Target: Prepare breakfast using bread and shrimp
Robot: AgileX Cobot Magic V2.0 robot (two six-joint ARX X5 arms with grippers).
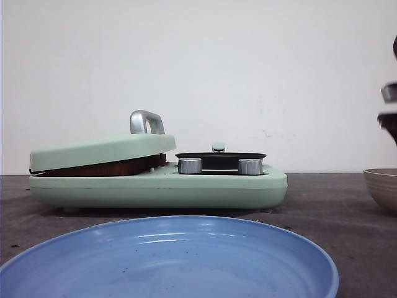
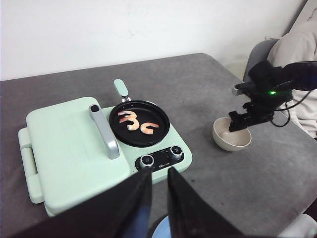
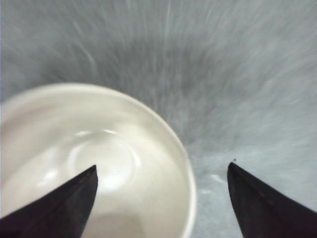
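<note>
Left claw, fingers nearly together, gripping nothing, hangs above the table. Just beyond it, the cooker: bread under its lid, pan with shrimp. Farther right, the right claw, fingers apart, hovers over the bowl.
</note>
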